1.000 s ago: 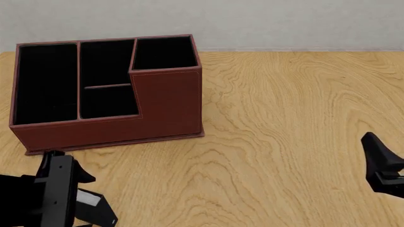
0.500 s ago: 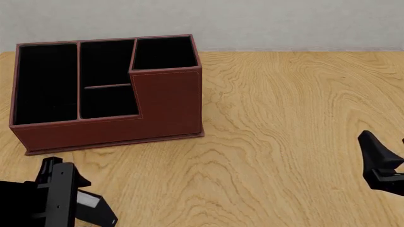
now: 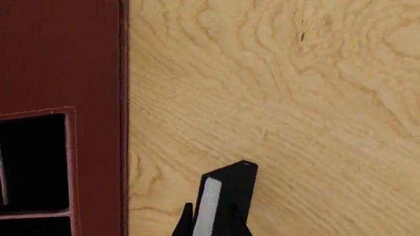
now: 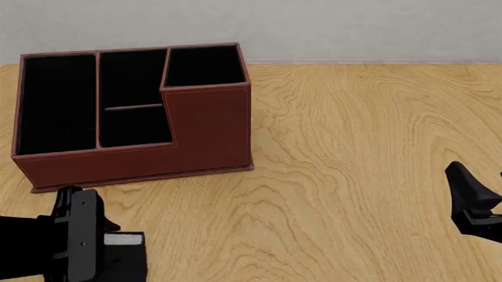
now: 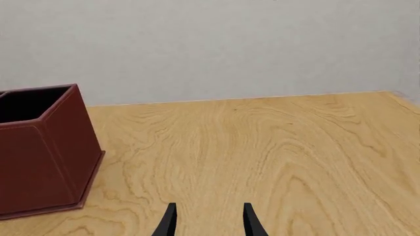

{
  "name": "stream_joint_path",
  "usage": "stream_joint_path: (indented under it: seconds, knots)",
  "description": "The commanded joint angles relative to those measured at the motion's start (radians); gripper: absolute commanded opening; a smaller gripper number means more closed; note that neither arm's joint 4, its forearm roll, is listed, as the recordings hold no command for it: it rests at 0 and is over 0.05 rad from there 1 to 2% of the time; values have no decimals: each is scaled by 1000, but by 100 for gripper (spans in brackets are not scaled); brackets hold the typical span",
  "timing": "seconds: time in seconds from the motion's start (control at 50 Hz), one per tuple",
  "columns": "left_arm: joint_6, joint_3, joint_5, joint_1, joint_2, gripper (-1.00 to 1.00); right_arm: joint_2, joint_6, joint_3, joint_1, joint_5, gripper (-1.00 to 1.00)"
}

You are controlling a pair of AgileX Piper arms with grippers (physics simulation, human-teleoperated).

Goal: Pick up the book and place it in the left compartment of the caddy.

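The book (image 4: 127, 254), black with a pale page edge, sits low at the near left of the table, in front of the caddy (image 4: 208, 126). My left gripper (image 4: 110, 249) is shut on it. In the left wrist view the book (image 3: 229, 191) sticks out past the gripper (image 3: 213, 227) over bare wood, with the caddy's reddish-brown wall (image 3: 59, 54) beside it. The left compartment (image 4: 56, 103) is the long black-lined slot at the caddy's far left, with nothing in it. My right gripper (image 4: 471, 197) hangs at the right edge, open (image 5: 208, 222) and holding nothing.
The caddy's tall square section (image 4: 204, 64) stands at its right front corner, also seen in the right wrist view (image 5: 39, 147). Two small sections (image 4: 133, 97) lie in the middle. Bare wooden tabletop (image 4: 361, 147) spreads to the right, ending at a grey wall (image 4: 314, 26).
The left gripper has turned, bringing the held book from tilted to square with the table. The right gripper has shifted slightly left.
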Motion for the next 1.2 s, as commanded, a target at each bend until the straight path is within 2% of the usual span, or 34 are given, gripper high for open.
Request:
stream_joint_path:
  seconds: [0.02, 0.1, 0.12, 0.14, 0.16, 0.18, 0.22, 0.32, 0.4, 0.44, 0.48, 0.5, 0.54, 0.58, 0.62, 0.72, 0.8, 0.82, 0.9, 1.08, 1.1, 1.14, 1.16, 1.2]
  knots:
    - [-156, -46, -17, -121, 4, -100, -16, 1, 0, 0, 10, 100]
    - [-188, -52, -22, -144, -15, -100, -28, 3, 0, -1, 20, 100]
    - [-259, -86, 0, -182, -29, -100, -35, 4, 0, -2, 24, 100]
    - [-259, -86, 0, -182, -29, -100, -35, 4, 0, -2, 24, 100]
    - [-230, -80, -17, -155, -18, -100, -39, 5, 0, -2, 27, 100]
    - [-260, -93, -16, -174, -35, -100, -40, 8, 0, -2, 29, 100]
    - [-237, -79, -29, -165, -39, -100, -40, 10, 0, -1, 29, 100]
    - [-315, -122, -20, -220, -95, -100, -38, 15, 0, 0, 27, 100]
    - [-338, -128, -51, -225, -123, -100, -41, 17, 0, 1, 31, 100]
    - [-395, -163, -61, -214, -102, -100, -37, 16, 0, 2, 26, 100]
    - [-403, -177, -63, -219, -124, -100, -38, 17, 0, 1, 27, 100]
    - [-443, -195, -52, -223, -104, -100, -37, 17, 0, 1, 27, 100]
    - [-433, -200, -54, -230, -133, -100, -36, 18, 0, 2, 26, 100]
    - [-459, -222, -48, -240, -142, -100, -37, 20, 0, 3, 27, 100]
    - [-523, -259, -39, -245, -135, -100, -36, 22, -1, 4, 27, 100]
    - [-525, -276, -40, -249, -157, -100, -36, 25, 0, 4, 26, 100]
    - [-573, -301, -45, -238, -151, -100, -40, 31, 0, 3, 28, 100]
    - [-555, -293, -53, -230, -150, -100, -39, 32, 0, 4, 27, 100]
    - [-586, -308, -81, -219, -165, -100, -45, 36, 0, 4, 31, 100]
    - [-564, -346, -136, -166, -211, -100, -67, 44, -1, 2, 46, 100]
    - [-582, -351, -135, -170, -210, -100, -67, 44, 0, 2, 46, 100]
    - [-578, -351, -143, -157, -211, -100, -67, 44, 0, 3, 45, 100]
    - [-553, -338, -156, -153, -218, -100, -67, 45, 0, 4, 45, 100]
    - [-561, -344, -169, -141, -234, -100, -67, 48, 0, 6, 45, 100]
